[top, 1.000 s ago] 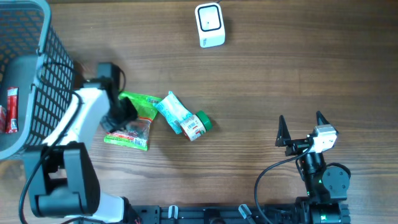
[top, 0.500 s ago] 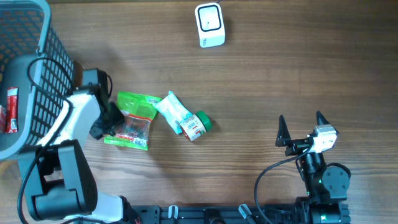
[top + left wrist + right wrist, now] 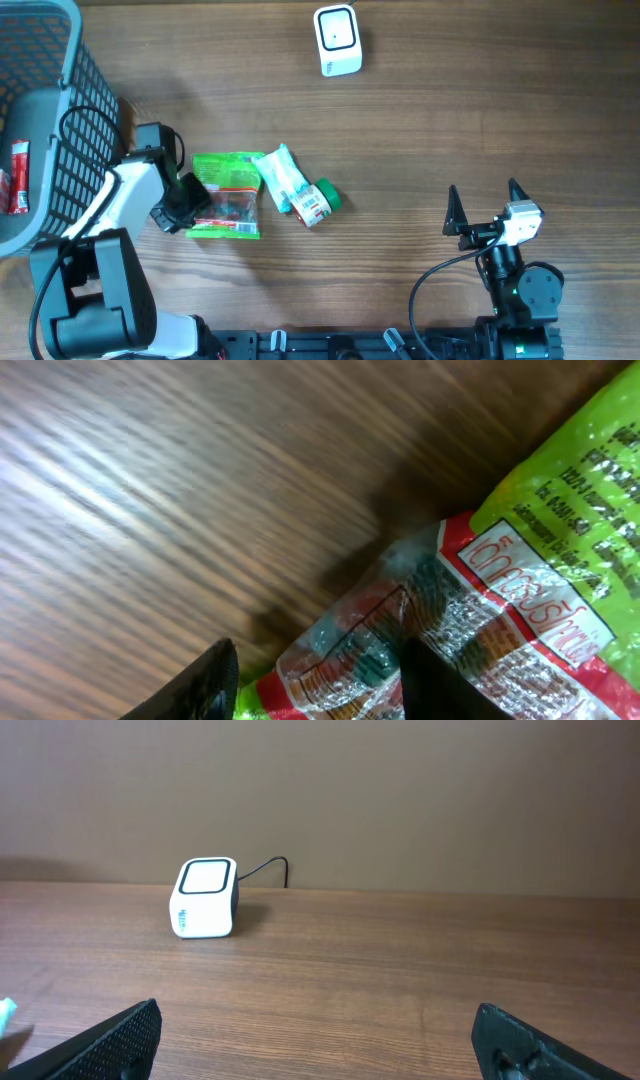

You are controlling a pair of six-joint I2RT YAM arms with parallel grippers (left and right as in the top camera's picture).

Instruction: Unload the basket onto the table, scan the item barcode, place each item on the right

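Note:
A green snack bag (image 3: 228,195) with a clear window and red band lies on the wooden table left of centre. My left gripper (image 3: 190,200) is at its left end. In the left wrist view the bag (image 3: 540,560) bulges between the two dark fingers, and the gripper (image 3: 320,685) is half open around its crinkled corner. The white barcode scanner (image 3: 337,40) stands at the far edge of the table and also shows in the right wrist view (image 3: 205,898). My right gripper (image 3: 484,190) rests open at the lower right, with only bare wood between its fingers (image 3: 320,1040).
A white-and-teal pouch beside a green-capped bottle lies against the bag's right side. A grey mesh basket (image 3: 70,60) fills the upper left corner and holds a red packet (image 3: 20,175). A cable runs from the scanner toward the wall.
The left gripper drew back to the left, then settled lower on the bag's left end. The bag has turned and slid right, now touching the white-and-teal pouch. The right arm is still.

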